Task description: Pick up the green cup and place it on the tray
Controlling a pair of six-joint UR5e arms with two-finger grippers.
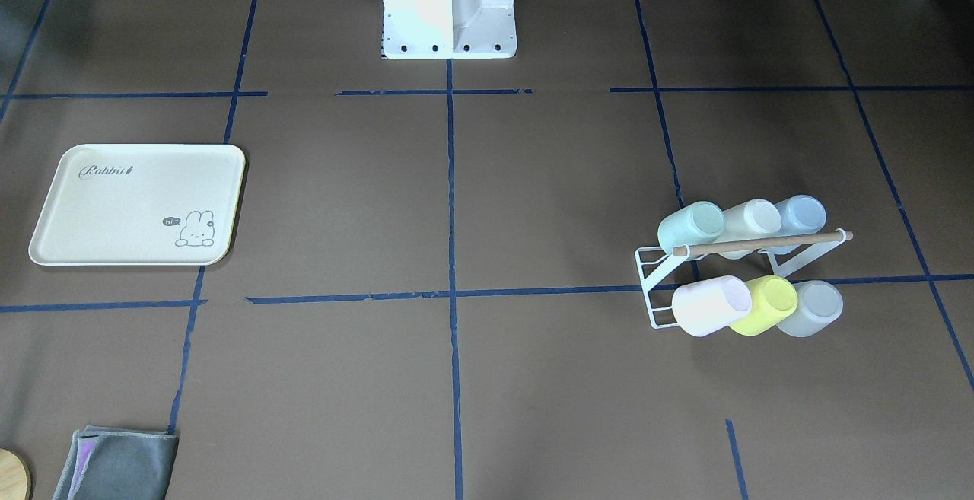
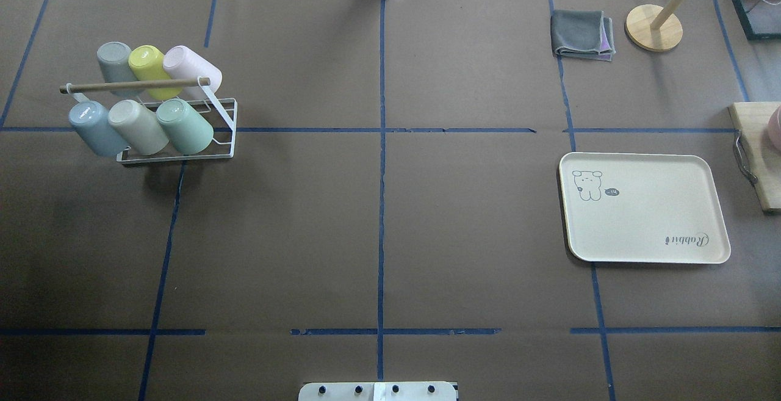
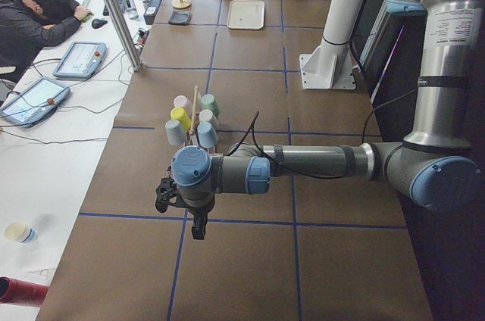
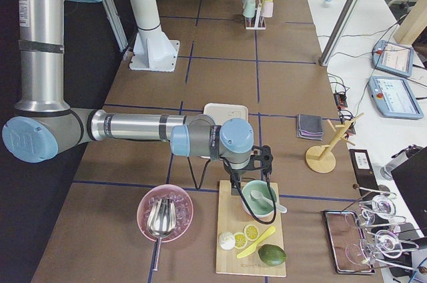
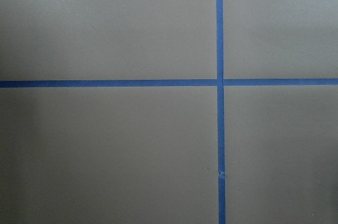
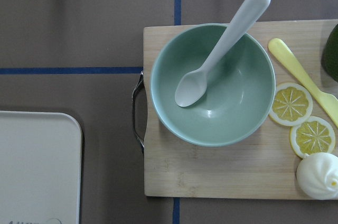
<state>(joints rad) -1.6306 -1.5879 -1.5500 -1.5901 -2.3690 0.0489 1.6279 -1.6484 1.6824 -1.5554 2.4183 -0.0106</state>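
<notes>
The green cup (image 2: 185, 126) lies tilted on a white wire rack (image 2: 178, 155) at the table's left, at the right end of the nearer row; it also shows in the front view (image 1: 691, 227). The cream tray (image 2: 644, 205) with the rabbit print lies bare on the right side (image 1: 137, 203). My left gripper (image 3: 198, 230) hangs over bare table well short of the rack; I cannot tell whether it is open or shut. My right gripper (image 4: 235, 174) hovers over a green bowl beyond the tray; its state cannot be told either.
Several other cups, among them a yellow one (image 2: 146, 62) and a blue one (image 2: 91, 127), share the rack. A cutting board (image 6: 211, 174) holds the green bowl (image 6: 232, 102), a spoon and lemon slices. A grey cloth (image 2: 581, 35) and a wooden stand (image 2: 654, 27) sit at the far right.
</notes>
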